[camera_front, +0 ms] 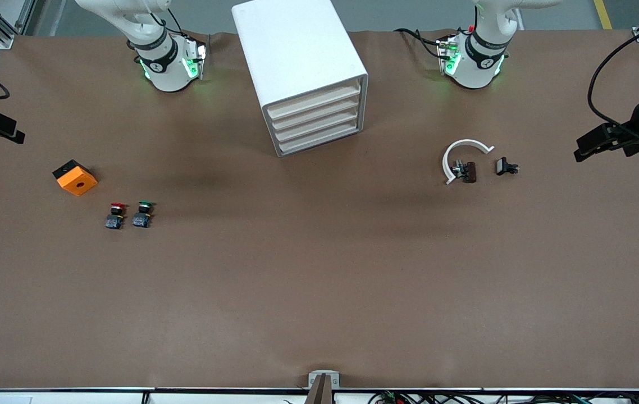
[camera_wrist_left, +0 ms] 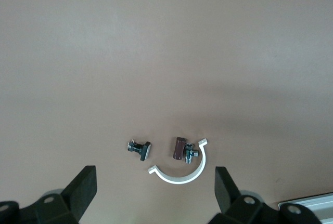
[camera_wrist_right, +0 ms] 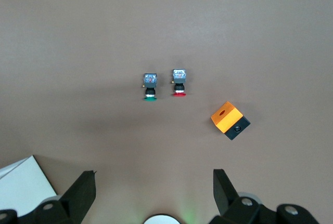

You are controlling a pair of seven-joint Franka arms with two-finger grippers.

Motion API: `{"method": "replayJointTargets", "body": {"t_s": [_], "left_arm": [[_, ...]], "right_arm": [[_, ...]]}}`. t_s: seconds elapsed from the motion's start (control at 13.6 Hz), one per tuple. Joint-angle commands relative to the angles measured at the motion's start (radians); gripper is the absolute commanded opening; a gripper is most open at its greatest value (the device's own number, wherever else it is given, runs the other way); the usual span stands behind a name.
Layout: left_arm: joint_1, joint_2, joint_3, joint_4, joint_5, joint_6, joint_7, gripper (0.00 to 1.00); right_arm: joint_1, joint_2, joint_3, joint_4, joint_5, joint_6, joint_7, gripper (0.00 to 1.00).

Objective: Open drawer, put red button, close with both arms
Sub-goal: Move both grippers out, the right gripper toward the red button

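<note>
Brown bench fills the front view: the white cabinet at its robot-side edge, the drawer (camera_front: 313, 99) shut, the red button (camera_front: 116, 215) toward the right arm's end beside a green button (camera_front: 142, 214).

Left wrist view: left gripper (camera_wrist_left: 155, 188) released over a white clip (camera_wrist_left: 179, 170).

Right wrist view: right gripper (camera_wrist_right: 154, 190) released, above both buttons.

Pulling the drawer straight along its runners seems wisest. No legible writing.
</note>
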Motion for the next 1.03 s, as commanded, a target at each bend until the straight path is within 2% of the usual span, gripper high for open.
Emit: {"method": "replayJointTargets", "body": {"t_s": [0.0, 0.22, 0.44, 0.95], "left_arm": [[-0.005, 0.03, 0.004, -0.024, -0.008, 0.008, -0.016, 1.0], [-0.019, 0.068, -0.002, -0.08, -0.01, 0.084, -0.057, 1.0], [-0.06, 0.111, -0.018, -0.163, -0.01, 0.214, -0.194, 1.0], [-0.223, 0.281, -0.019, -0.16, -0.001, 0.368, -0.576, 1.0]], "right_arm": [[-0.008, -0.015, 0.006, -0.068, 0.01, 0.077, 0.024, 1.0], [-0.009, -0.023, 0.006, -0.19, 0.013, 0.213, 0.024, 1.0], [-0.025, 0.003, 0.004, -0.206, 0.013, 0.301, -0.085, 1.0], [-0.077, 0.032, 0.004, -0.456, 0.013, 0.643, -0.098, 1.0]]}}
